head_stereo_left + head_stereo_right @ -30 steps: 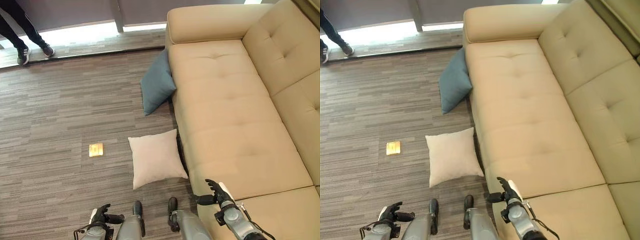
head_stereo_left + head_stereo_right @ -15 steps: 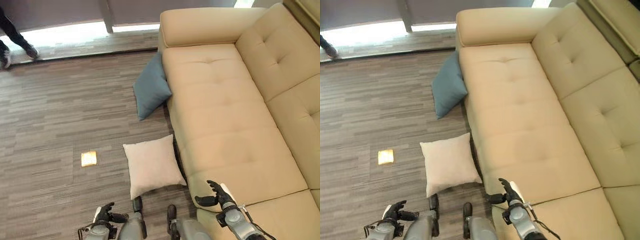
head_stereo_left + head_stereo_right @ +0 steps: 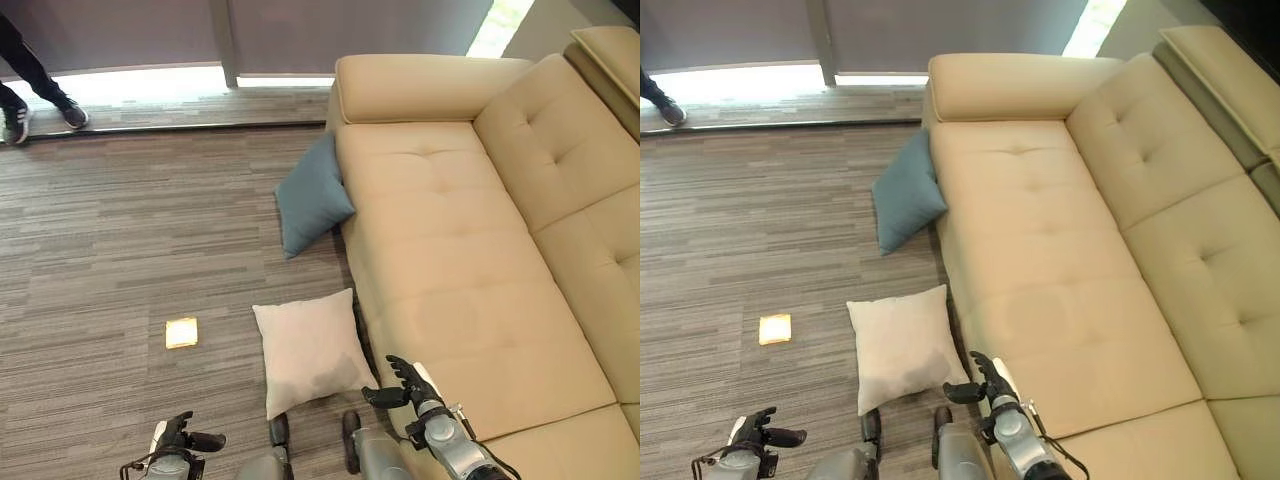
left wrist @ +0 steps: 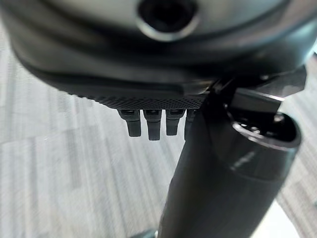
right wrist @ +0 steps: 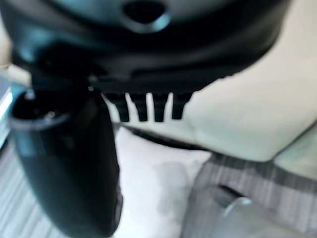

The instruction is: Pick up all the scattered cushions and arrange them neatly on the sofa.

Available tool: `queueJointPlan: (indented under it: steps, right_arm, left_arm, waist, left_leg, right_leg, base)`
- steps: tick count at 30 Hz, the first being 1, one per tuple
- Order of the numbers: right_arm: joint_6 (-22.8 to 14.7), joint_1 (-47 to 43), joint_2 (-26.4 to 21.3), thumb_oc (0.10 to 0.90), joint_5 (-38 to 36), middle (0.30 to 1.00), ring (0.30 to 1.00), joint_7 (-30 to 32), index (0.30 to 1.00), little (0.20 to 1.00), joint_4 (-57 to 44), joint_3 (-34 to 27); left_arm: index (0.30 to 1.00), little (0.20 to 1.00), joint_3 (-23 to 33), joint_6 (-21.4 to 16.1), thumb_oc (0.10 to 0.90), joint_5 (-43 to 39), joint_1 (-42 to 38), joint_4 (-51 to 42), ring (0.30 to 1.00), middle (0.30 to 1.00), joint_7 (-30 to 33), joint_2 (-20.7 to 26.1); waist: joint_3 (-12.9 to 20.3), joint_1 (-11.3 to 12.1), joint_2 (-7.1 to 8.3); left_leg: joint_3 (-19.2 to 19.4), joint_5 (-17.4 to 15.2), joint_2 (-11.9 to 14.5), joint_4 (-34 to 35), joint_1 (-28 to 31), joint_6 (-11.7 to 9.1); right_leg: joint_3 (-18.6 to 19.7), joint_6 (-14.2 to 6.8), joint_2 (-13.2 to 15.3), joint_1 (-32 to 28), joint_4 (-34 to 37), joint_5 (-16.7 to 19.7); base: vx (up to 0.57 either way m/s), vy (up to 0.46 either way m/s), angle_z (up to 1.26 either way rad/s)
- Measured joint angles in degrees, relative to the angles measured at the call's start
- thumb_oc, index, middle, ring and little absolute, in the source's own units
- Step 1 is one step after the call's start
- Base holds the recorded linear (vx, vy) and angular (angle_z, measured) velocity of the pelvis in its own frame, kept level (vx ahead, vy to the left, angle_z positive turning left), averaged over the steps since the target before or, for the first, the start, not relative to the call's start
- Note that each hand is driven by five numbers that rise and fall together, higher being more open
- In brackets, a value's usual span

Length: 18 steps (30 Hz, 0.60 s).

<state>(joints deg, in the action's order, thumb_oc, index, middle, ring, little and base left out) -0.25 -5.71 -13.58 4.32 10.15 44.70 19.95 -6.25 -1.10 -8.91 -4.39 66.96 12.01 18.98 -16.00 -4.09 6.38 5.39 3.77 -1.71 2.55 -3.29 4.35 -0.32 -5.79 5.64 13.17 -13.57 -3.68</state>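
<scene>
Beige sofa (image 3: 470, 260): cream cushion (image 3: 310, 347) and teal cushion (image 3: 313, 192) (leaning) lie on the floor beside it; right hand (image 3: 403, 381), left hand (image 3: 178, 438) both relaxed, empty.

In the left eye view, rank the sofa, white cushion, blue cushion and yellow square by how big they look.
1. sofa, by far the largest.
2. white cushion.
3. blue cushion, looks smaller, but it stands farther off and leans on the sofa, so this ranking is unsure.
4. yellow square, smallest.
</scene>
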Motion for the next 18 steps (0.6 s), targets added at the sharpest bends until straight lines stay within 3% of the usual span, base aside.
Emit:
queueJointPlan:
  steps: [1, 4, 7, 11, 14, 18]
  right_arm:
    - [0.05, 0.37, -0.02, 0.8, -0.16, 0.9, 0.9, 0.02, 0.9, 0.9, 0.04, 0.04]
    - [0.16, 0.73, -0.85, 0.8, -0.18, 0.9, 0.9, 0.13, 0.9, 0.9, 0.06, -0.02]
    - [0.25, -0.9, -2.62, 0.8, -0.21, 0.9, 0.9, 0.42, 0.9, 0.9, 0.07, -0.25]
    - [0.18, -4.41, -3.78, 0.8, -0.79, 0.9, 0.9, 1.15, 0.9, 0.9, -0.06, -0.12]
    - [0.15, -5.87, -3.76, 0.8, -1.3, 0.9, 0.9, 1.42, 0.9, 0.9, -0.25, 0.7]
    - [0.08, -12.49, -3.71, 0.8, -3.55, 0.9, 0.9, 2.0, 0.9, 0.9, -0.41, 2.16]
  left_arm:
    - [0.9, 0.9, -0.17, 0.07, 0.8, -0.03, 0.43, -0.1, 0.9, 0.9, -0.1, -0.83]
    - [0.9, 0.9, -0.5, 0.09, 0.8, -0.02, 0.03, -0.51, 0.9, 0.9, -0.12, -2.01]
    - [0.9, 0.9, -0.62, -0.57, 0.8, -0.03, -1.13, -0.61, 0.9, 0.9, -0.13, -2.86]
    - [0.9, 0.9, -2.37, -0.59, 0.8, -0.03, -2.33, -0.68, 0.9, 0.9, -0.08, -2.92]
    - [0.9, 0.9, -2.48, -0.48, 0.8, -0.1, -2.63, -0.66, 0.9, 0.9, -0.03, -2.79]
    - [0.9, 0.9, -2.61, -0.68, 0.8, -1.41, -5.48, -3.16, 0.9, 0.9, 0.02, -1.63]
  waist:
    - [-0.13, 0.02, -0.34]
    - [-0.47, -0.11, -0.81]
    - [-1.42, -0.02, -1.74]
    - [-4.35, 0.05, -3.7]
    - [-5.6, 0.16, -3.98]
    - [-10.51, 0.13, -3.61]
  left_leg:
    - [-0.36, 0.56, 1.21, -0.21, -1.17, -1.48]
    - [-1.2, 1.45, 2.19, -0.82, -2.46, -2.95]
    - [-1.47, 0.92, 3.0, -3.06, -5.7, -4.39]
    - [-1.79, 0.43, 3.49, -4.35, -9.04, -4.83]
    - [-1.76, 0.6, 3.63, -4.54, -10.45, -5.04]
    - [-2.13, 1.63, 3.49, -7.46, -17.44, -5.62]
  right_leg:
    - [-1.21, 1.12, -0.82, -1.63, 3.95, 3.56]
    - [-2.57, 2.2, -2.03, -2.06, 5.95, 4.91]
    - [-2.58, 2.95, -2.79, 0.97, 3.76, 4.21]
    - [-2.54, 3.63, -2.88, 4.81, 0.9, 3.37]
    - [-2.61, 3.84, -2.94, 6.79, -0.45, 3.21]
    - [-2.85, 4.75, -2.52, 14.43, -5.2, 2.37]
  base:
    - [0.02, -0.054, 0.04]
    - [-0.01, -0.034, 0.14]
    - [0.0, -0.059, 0.08]
    - [0.0, -0.087, 0.02]
    - [-0.04, -0.091, 0.04]
    - [-0.09, -0.131, 0.08]
